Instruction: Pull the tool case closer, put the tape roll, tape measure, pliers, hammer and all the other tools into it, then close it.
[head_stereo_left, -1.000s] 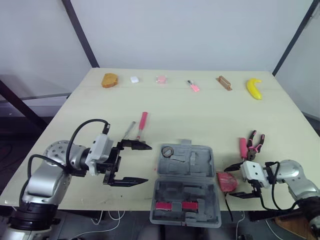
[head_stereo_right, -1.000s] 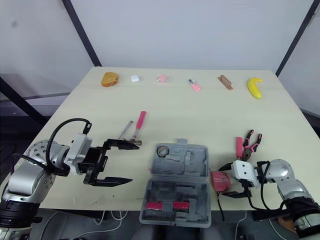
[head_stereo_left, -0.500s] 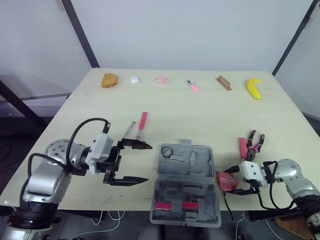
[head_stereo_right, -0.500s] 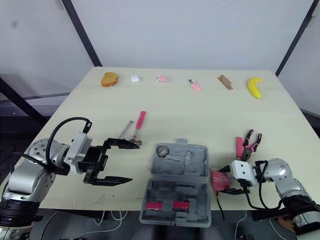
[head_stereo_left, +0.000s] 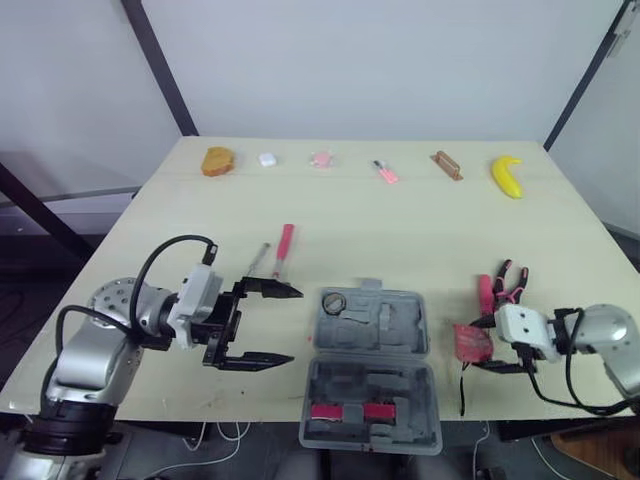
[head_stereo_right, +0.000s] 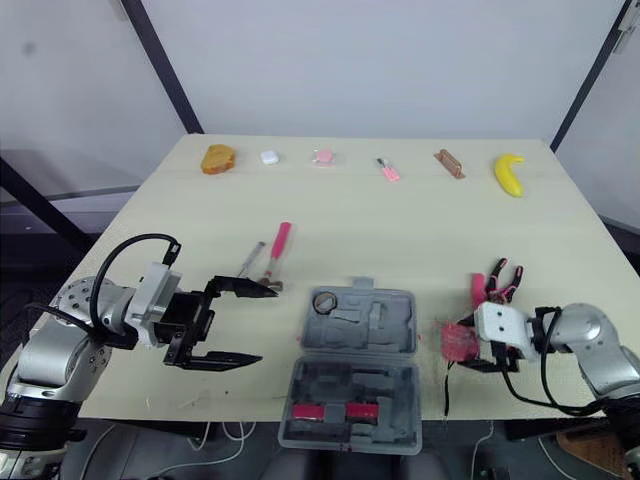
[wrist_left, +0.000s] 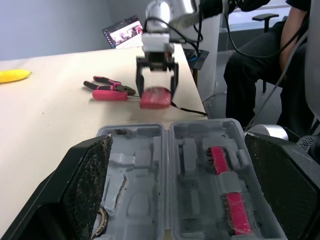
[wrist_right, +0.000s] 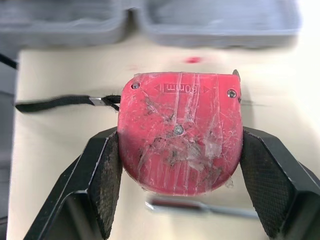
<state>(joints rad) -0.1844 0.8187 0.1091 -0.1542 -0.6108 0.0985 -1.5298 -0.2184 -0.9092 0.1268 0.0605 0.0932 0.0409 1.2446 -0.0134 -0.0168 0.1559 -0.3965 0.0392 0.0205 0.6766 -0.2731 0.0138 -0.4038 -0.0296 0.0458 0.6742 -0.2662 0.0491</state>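
The right hand (head_stereo_right: 460, 346) clamps the red tape measure (wrist_right: 180, 132) just right of the open tool case (head_stereo_left: 372, 340); the left hand (head_stereo_left: 296, 325) gapes wide. Lift over the case wall, mind the trailing strap (wrist_right: 65, 103), and seat it in a free recess.

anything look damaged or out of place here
The red tape measure, between the right gripper's fingers, looks worn: its face is scuffed and covered in wrinkled clear film. Its black strap trails loose.
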